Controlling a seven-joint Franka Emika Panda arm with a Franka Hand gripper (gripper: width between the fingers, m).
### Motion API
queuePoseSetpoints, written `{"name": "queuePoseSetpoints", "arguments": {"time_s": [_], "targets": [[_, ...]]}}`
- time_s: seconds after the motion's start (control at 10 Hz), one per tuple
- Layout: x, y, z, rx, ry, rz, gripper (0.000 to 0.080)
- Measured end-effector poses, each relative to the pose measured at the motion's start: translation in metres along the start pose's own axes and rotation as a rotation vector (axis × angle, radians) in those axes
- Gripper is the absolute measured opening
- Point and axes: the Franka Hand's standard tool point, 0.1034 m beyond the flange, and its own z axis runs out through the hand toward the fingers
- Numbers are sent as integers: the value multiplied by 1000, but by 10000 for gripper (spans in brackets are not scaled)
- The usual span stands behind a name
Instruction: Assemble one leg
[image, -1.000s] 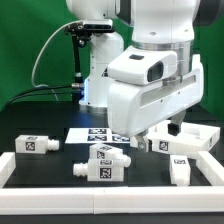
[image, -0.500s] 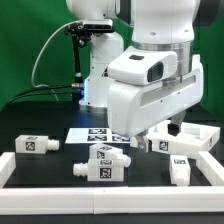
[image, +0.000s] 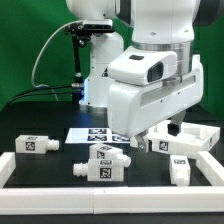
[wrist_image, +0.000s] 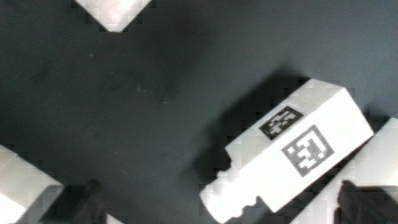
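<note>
A: Where is the leg?

B: It lies flat on the dark table under the wrist camera, tagged face up. Two square tags sit side by side on two adjoining long faces.

A: And its long axis?

B: It runs slantwise across the wrist view. The stepped, narrower end lies near the claw; the other end points away from it.

A: What about the claw itself?

B: Its fingers stand wide apart and hold nothing. The leg's near end falls roughly between them in the picture, but they are still above its level.

A: Is there room around the leg?

B: Along one long side there is bare table as far as a white corner piece, well apart. On the other side the picture ends just past the leg.

A: And the exterior view?

B: The claw's fingers are in view, but which peg there is the leg cannot be told.
- The right peg lies just beside the rimmed panel.
- The front peg is nearer the table's front rim.
- The middle peg lies with its long axis across the view.
- The left peg sits well apart from it, with open table between them.
- The marker board lies behind the middle peg.
</note>
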Motion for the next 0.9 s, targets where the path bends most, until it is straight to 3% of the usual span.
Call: {"name": "queuePoseSetpoints", "arguments": {"time_s": [0.2,0.3,0.5,0.6,0.7,0.9], "targets": [[-1,1,-1,-5,3,1,649],[-8,5,-4,-26,17,10,649],[-40,31,-2,-47,16,-104,649],[-48,45,-1,-80,44,-171,649],[-52,46,3,-91,54,-165,649],[-50,44,3,-87,51,-164,649]]}}
